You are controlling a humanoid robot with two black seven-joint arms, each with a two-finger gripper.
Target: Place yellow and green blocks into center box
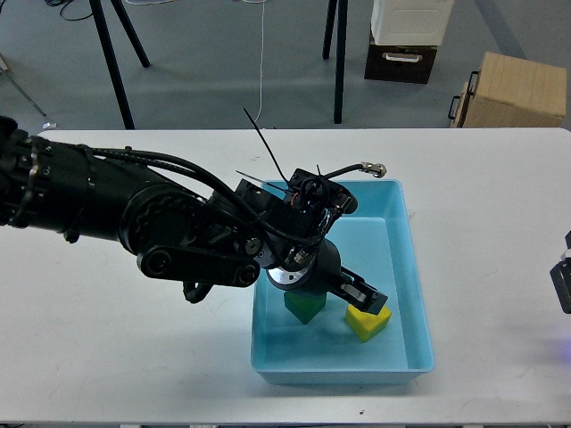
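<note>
2 blocks [368,323] half-hidden under pincer [343,299]

two blocks [368,322] side by side in tray [406,267] (front end), tray on table [134,357]

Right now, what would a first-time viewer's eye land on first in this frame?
The big black left arm sweeps in from the left across the white table, its left gripper reaching down into the light-blue tray. Inside the tray's near end sit the green block, partly under the gripper, and the yellow block right at its fingers. At the far right edge, only a sliver of the right gripper shows.
</note>
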